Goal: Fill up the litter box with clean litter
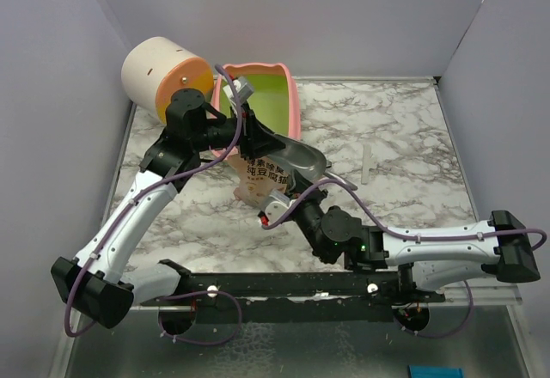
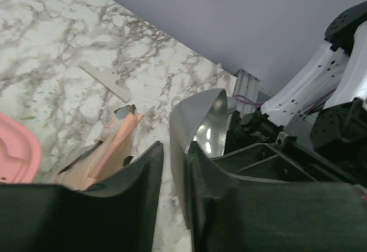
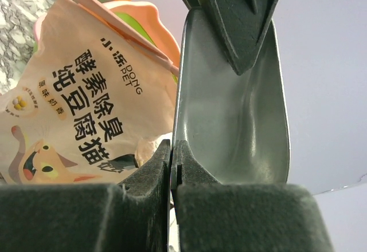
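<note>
grey metal scoop (image 3: 241,126) is pinched at its rim by the fully closed right gripper (image 3: 173,149); the left gripper (image 2: 175,149) straddles its other end, nearly closed. opposing pulls could twist it loose onto the tan printed pouch (image 3: 74,120). pink plastic litter box (image 1: 293,107) sits upper centre; no clean litter shows.

Pink litter box (image 1: 293,103) behind tan pouch (image 1: 259,182), grey scoop (image 1: 302,152) beside it

On the tan pouch (image 3: 86,109), the brand "DONG PET" is printed after small Chinese characters. Beneath it, "酵素除臭" and "纯豆腐猫" are set in large type. The smaller label cannot be read.
</note>
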